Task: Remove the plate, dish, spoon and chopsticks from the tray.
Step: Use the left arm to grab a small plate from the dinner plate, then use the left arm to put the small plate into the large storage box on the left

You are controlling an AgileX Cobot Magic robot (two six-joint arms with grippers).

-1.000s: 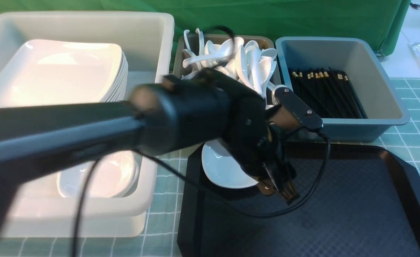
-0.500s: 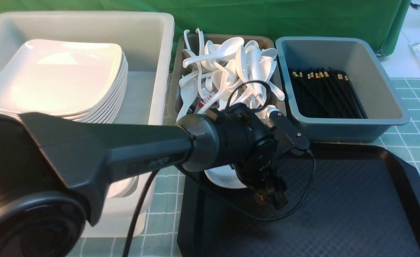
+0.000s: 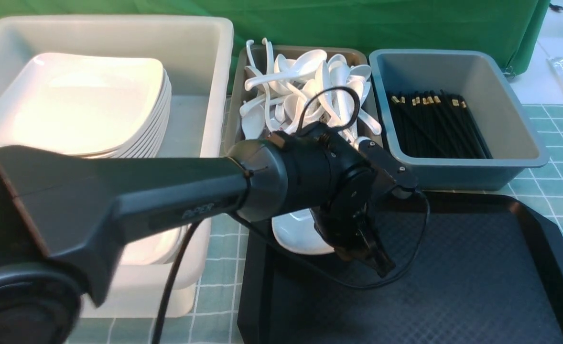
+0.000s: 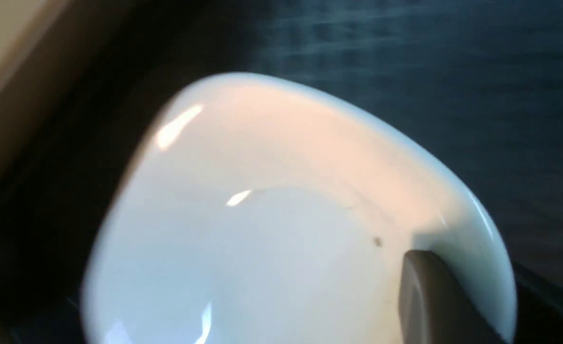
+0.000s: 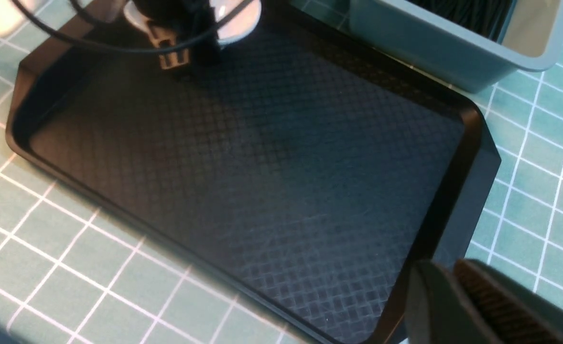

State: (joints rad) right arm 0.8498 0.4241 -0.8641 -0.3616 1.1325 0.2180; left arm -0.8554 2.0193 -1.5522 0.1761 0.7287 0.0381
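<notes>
In the front view, the left arm is stretched across the foreground toward the far left corner of the black tray (image 3: 477, 286). The left gripper (image 3: 374, 258) is set down at the edge of a small white dish (image 3: 297, 234), which sits on the tray at that corner and is largely hidden behind the wrist. Whether the dish is gripped cannot be read from this view.

The left wrist view supplies that detail. The dish (image 4: 272, 215) fills the picture, and one grey finger (image 4: 429, 296) is pressed against the inside of its rim. The gripper is clenched on the rim, though the outer finger is hidden behind the dish. The dark textured tray (image 4: 453, 71) is seen beyond it, blurred.

The right wrist view looks down over nearly the whole tray (image 5: 243, 157) from the other side. Apart from the dish (image 5: 238, 21) and the left gripper (image 5: 171, 57) at its far corner, only bare diamond-patterned surface is shown. The right gripper (image 5: 458, 296) appears at the picture's edge, its fingers pressed together on nothing, hanging beside the tray's near right corner.

Only the front view shows all the bins behind the tray. Large plates (image 3: 81, 100) are stacked in a white bin (image 3: 200, 62), spoons (image 3: 310, 91) are heaped in a middle bin, and chopsticks (image 3: 434, 124) lie in a grey bin (image 3: 515, 114).
</notes>
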